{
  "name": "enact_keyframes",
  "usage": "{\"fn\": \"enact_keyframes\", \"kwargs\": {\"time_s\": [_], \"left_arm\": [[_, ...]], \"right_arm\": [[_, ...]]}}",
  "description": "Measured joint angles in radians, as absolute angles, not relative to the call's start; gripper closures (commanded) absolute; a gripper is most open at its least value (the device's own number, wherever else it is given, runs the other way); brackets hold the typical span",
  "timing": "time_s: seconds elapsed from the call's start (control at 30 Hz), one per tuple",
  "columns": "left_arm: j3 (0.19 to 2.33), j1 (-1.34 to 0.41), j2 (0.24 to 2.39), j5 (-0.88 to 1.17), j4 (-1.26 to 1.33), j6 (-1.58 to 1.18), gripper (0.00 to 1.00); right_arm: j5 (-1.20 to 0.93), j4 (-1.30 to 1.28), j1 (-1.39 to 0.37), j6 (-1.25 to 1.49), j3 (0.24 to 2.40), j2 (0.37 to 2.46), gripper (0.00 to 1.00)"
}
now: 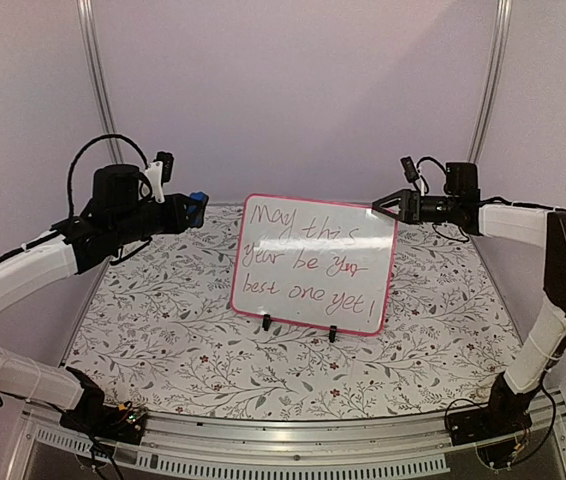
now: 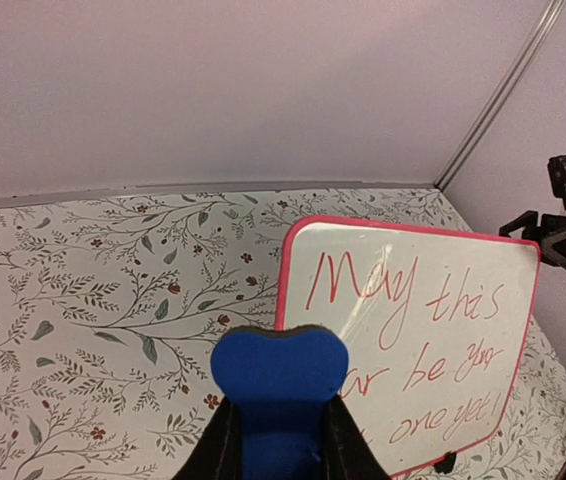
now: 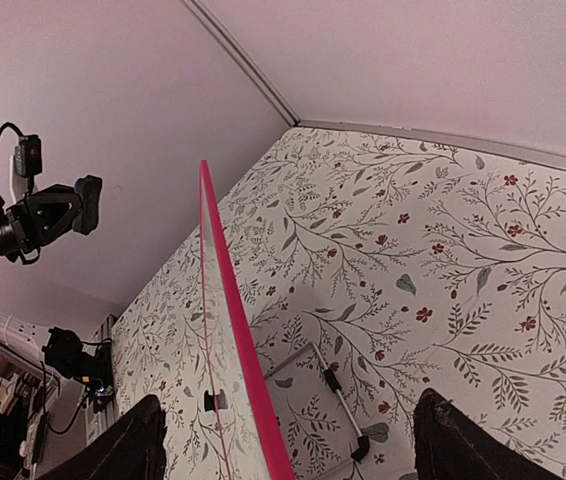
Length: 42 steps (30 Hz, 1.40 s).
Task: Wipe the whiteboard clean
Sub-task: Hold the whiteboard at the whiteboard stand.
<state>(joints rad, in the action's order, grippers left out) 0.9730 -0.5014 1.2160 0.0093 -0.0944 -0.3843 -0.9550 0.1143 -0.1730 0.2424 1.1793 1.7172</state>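
While L pincer [image 1: 191, 208] grips eraser [image 2: 278, 375], whiteboard [image 1: 313, 262] bears txt.

The blue eraser [image 2: 279, 385] hides lower-left writing on the whiteboard [image 2: 433, 330].

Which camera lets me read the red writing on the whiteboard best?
The top external view: the whole whiteboard faces it, all three lines legible. The left wrist view has the blue eraser covering the lower-left words. The right wrist view sees only its pink edge.

light: soft, even, pinkish; glare: pale streak across whiteboard [image 1: 315, 263]; shadows: faint
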Motion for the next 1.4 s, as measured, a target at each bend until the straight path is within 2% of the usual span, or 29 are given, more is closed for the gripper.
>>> {"fn": "enact_keyframes", "kwargs": {"time_s": [0.13, 0.5, 0.6, 0.7, 0.83, 1.4], "left_arm": [[0.971, -0.501, 1.208, 0.012, -0.094, -0.384, 0.85], [0.971, -0.501, 1.207, 0.025, -0.094, -0.385, 0.85], [0.971, -0.501, 1.207, 0.033, -0.094, -0.385, 0.85], [0.971, -0.501, 1.207, 0.038, -0.094, -0.385, 0.85], [0.971, -0.501, 1.207, 0.042, -0.094, -0.385, 0.85], [0.971, -0.501, 1.207, 0.065, -0.094, -0.386, 0.85]], "right_arm": [[-0.991, 0.117, -0.194, 0.242, 1.218, 1.755, 0.25], [-1.051, 0.122, -0.230, 0.243, 1.238, 1.801, 0.71], [-1.055, 0.123, -0.234, 0.245, 1.238, 1.800, 0.77], [-1.056, 0.125, -0.241, 0.244, 1.238, 1.800, 0.89], [-1.060, 0.129, -0.258, 0.245, 1.221, 1.788, 0.99], [-0.915, 0.157, -0.389, 0.238, 1.026, 1.552, 1.00]]}}
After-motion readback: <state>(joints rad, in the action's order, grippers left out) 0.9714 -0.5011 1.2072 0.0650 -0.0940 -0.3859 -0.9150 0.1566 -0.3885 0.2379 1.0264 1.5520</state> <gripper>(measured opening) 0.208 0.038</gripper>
